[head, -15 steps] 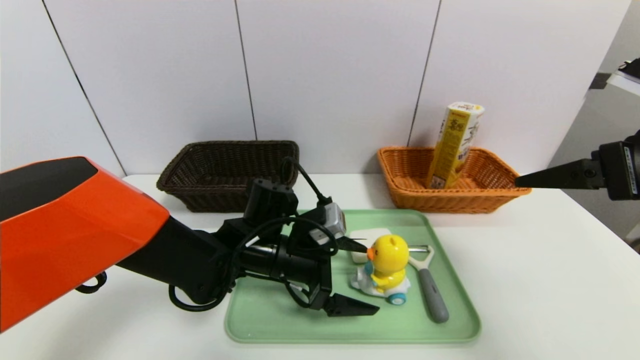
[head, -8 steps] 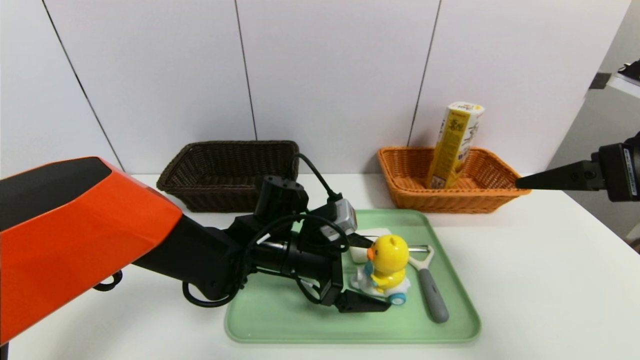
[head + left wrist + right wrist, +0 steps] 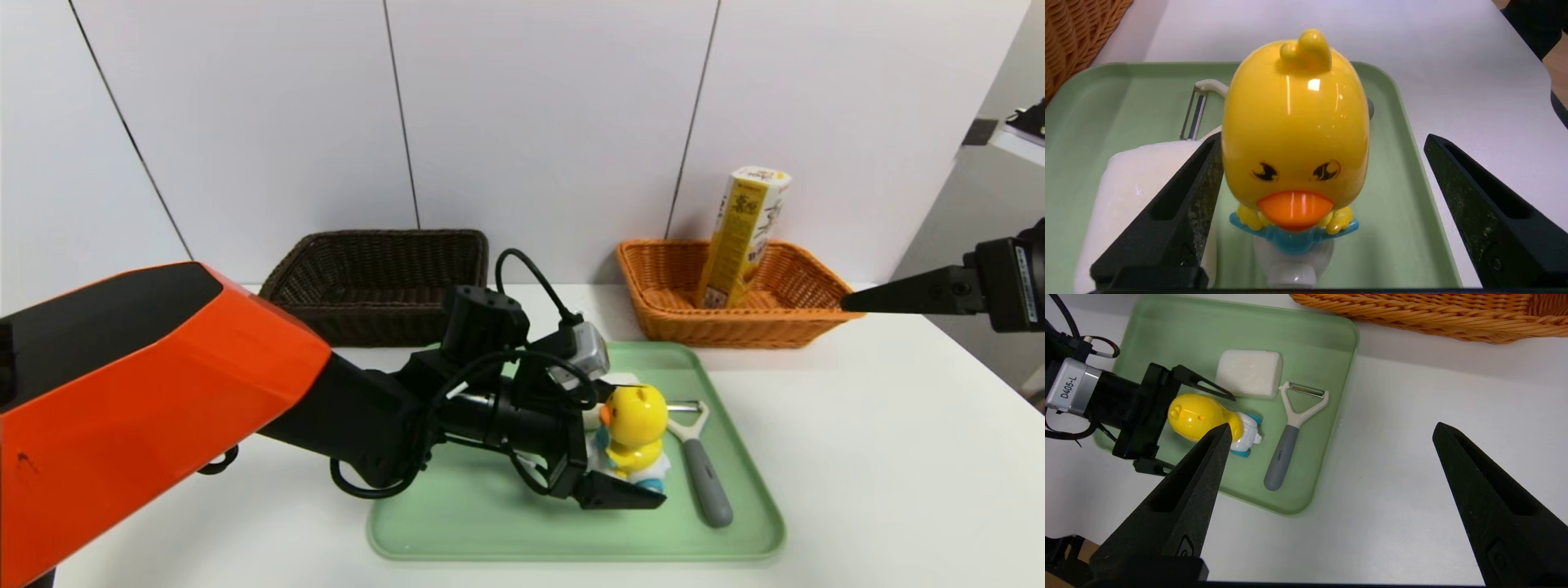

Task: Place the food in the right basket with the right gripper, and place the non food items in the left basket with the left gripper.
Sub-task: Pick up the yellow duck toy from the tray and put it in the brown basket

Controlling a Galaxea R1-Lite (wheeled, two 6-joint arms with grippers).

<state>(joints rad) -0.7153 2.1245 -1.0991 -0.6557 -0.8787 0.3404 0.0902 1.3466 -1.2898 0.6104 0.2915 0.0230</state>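
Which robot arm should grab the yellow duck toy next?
The left one. Its open claw already sits around the duck toy on the green tray, and toys go in the left basket. The right claw hangs far off, by the orange basket.

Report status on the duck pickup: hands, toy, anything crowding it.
Left hand open, fingers straddling the duck toy, not closed. Right hand open, parked beside the orange basket. White block against one left finger; peeler beside the duck.
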